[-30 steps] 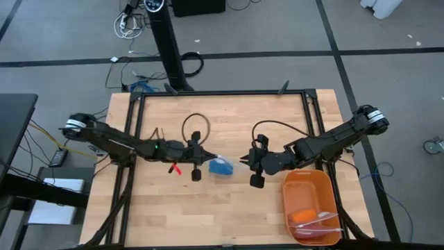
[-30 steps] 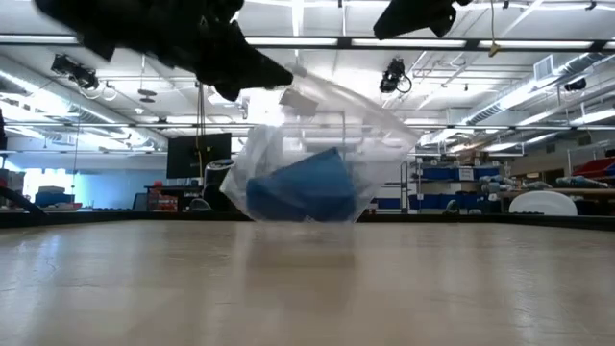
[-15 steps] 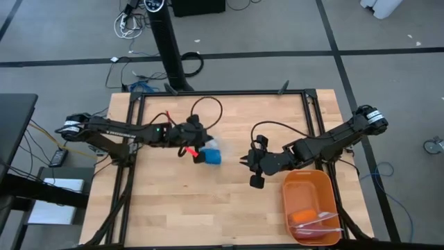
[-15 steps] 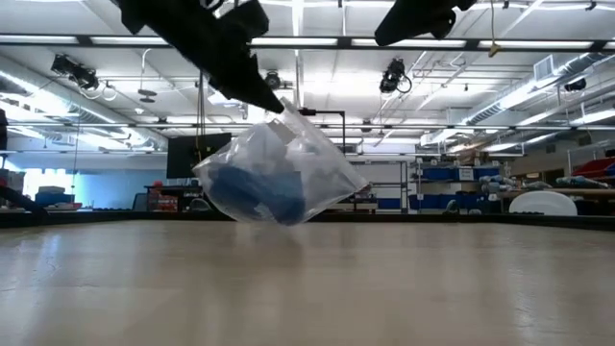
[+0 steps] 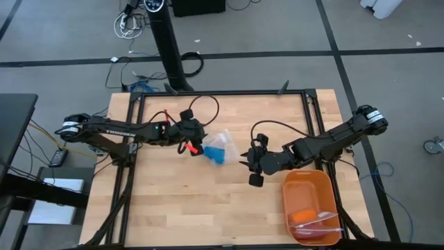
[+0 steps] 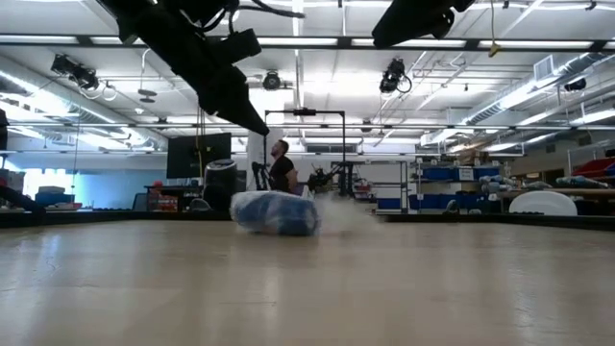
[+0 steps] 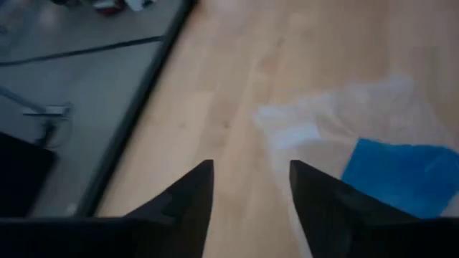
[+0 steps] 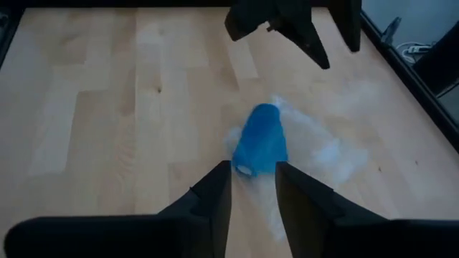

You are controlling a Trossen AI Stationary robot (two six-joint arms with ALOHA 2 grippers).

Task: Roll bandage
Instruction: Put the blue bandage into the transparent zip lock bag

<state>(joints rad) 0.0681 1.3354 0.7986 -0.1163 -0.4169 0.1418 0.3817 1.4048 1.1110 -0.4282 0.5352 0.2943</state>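
Note:
The bright blue bandage is a short roll inside a clear crinkly plastic bag. The bag lies on its side on the wooden table's middle. My left gripper hangs open above the bag's left end, raised clear of it. In the left wrist view the bag and the blue bandage lie beyond my open fingers. My right gripper stands open to the right of the bag, high above the table. Its wrist view looks down on the roll.
An orange plastic tray with small items stands at the near right corner. A black frame runs along the table's edges. Bare wood lies near and left of the bag. A person stands far off in the room.
My left gripper has carried the bag toward the table's far edge, tipped its fingers downward, then opened and let go. The bag, which hung from it, has fallen and now lies flat on the table, with the roll on its side.

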